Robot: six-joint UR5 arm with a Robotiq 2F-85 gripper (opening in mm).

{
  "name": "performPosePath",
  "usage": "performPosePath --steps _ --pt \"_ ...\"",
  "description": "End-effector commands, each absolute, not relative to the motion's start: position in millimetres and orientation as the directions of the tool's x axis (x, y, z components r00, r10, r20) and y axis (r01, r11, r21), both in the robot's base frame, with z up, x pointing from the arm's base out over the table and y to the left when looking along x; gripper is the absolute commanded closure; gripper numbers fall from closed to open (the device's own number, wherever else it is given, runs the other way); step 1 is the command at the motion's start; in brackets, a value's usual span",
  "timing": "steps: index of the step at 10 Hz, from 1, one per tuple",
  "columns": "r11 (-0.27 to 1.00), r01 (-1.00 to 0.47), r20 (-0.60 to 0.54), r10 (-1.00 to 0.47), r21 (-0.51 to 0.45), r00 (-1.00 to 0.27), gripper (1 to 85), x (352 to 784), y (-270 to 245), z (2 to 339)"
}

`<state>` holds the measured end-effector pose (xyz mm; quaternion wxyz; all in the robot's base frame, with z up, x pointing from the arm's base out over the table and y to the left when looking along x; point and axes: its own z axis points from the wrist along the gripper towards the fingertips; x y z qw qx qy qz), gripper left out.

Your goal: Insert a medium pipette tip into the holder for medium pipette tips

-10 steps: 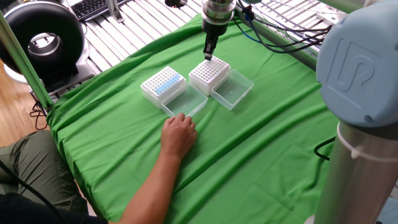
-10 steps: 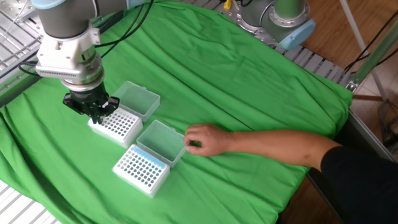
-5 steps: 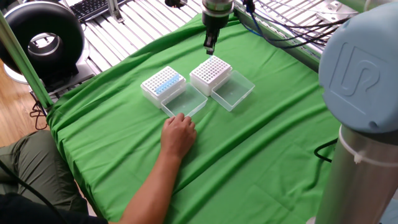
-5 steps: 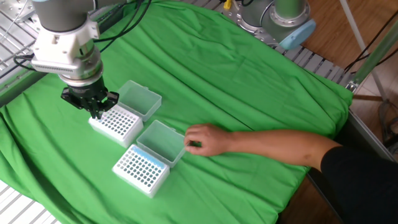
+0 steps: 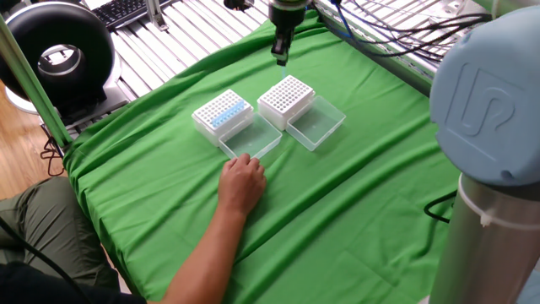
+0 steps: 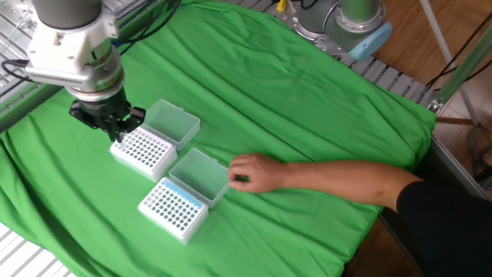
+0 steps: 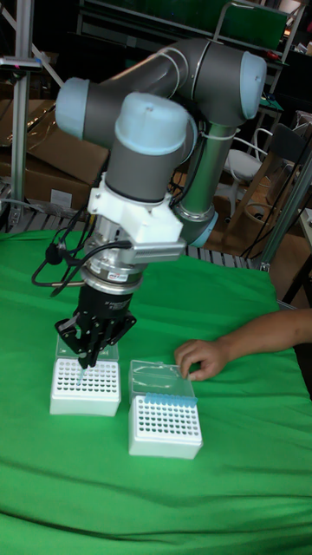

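1. Gripper hangs above the far edge of the holder, clear of its top.
2. Tool state: fingers drawn close together. A thin pale sliver shows below them in the tall view, a pipette tip in their grasp.
3. The holder sits on the green cloth, lid folded open beside it, hole grid exposed.
4. A second rack, with a blue band, stands just beside it, also open. A person's hand rests near that rack's lid, apart from the gripper.
5. Step in hand, by judgement: carrying a tip over the grid; cannot tell whether it was just lifted from there or is still to be placed.
6. If the held tip is still to be placed, the next move calls for alignment over one hole, then a straight vertical descent.
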<state>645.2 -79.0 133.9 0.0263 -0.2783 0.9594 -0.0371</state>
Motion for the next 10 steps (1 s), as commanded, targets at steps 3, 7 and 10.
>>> performPosePath --steps 3,7,10 --pt "0.888 -0.458 -0.043 -0.459 -0.028 -0.887 76.0 654 -30 152" --pt "0.914 -0.405 -0.030 -0.405 -0.018 -0.914 76.0 656 11 143" --pt "0.922 -0.388 -0.034 -0.388 -0.006 -0.921 77.0 655 27 135"
